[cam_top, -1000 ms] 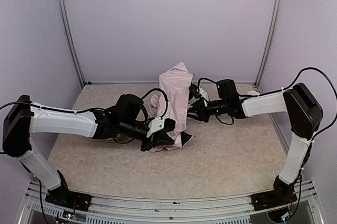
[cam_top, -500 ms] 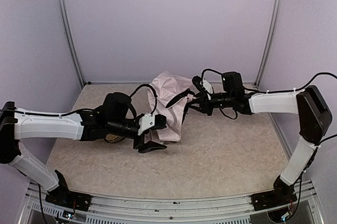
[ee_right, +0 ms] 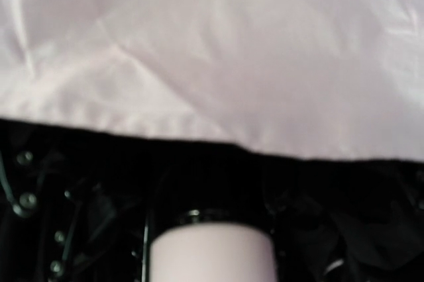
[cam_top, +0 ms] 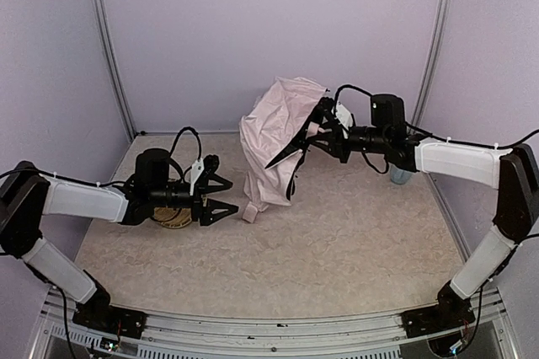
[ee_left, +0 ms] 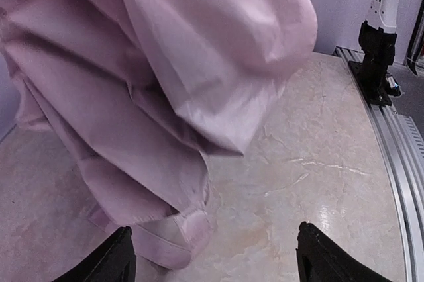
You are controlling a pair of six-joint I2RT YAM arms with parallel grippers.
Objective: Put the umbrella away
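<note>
The pale pink umbrella hangs half collapsed above the middle of the table, black ribs poking out below it. My right gripper is shut on its handle end; the right wrist view shows the pink handle close up under the fabric. The lower folds and the strap tab hang clear of the table. My left gripper stands open to the left of the fabric, apart from it. In the left wrist view its black fingertips flank bare table, with the umbrella and the strap tab just ahead.
A yellow woven tray lies under my left wrist. A pale cup stands behind my right forearm. Metal frame posts rise at the back corners. The right arm's base and the table's front rail show in the left wrist view.
My left gripper opened, let go of the umbrella and drew back to the left. My right arm lifted the umbrella up and toward the back right.
</note>
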